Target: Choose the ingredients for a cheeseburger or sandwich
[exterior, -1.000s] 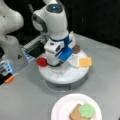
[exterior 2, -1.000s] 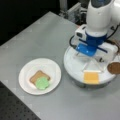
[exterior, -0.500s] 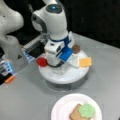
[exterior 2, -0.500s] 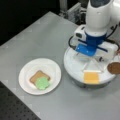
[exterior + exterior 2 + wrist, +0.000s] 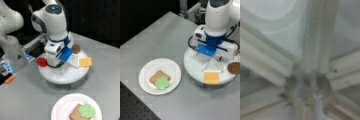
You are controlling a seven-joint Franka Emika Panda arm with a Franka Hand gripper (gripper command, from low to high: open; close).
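Note:
In both front views a white plate (image 5: 59, 105) (image 5: 144, 72) holds the sandwich: one tan bread square (image 5: 74, 116) (image 5: 157, 75) with green lettuce (image 5: 86, 110) (image 5: 162, 83) on top. Other ingredients lie on a round white divided tray (image 5: 65, 78) (image 5: 192, 68): a red tomato disc (image 5: 42, 61), a brown patty (image 5: 76, 48) (image 5: 234, 67) and an orange cheese square (image 5: 85, 61) (image 5: 211, 77). My gripper (image 5: 56, 66) (image 5: 211, 56) is lowered over the tray's middle. The wrist view shows the tray's white ribs (image 5: 317, 42) meeting at the hub, very close.
The arm's grey base (image 5: 11, 47) stands at a front view's left, with a small orange part (image 5: 10, 79) beside it. A dark perforated surface (image 5: 130, 110) borders the grey table at a front view's bottom left. Bare grey tabletop (image 5: 157, 37) lies around the plate.

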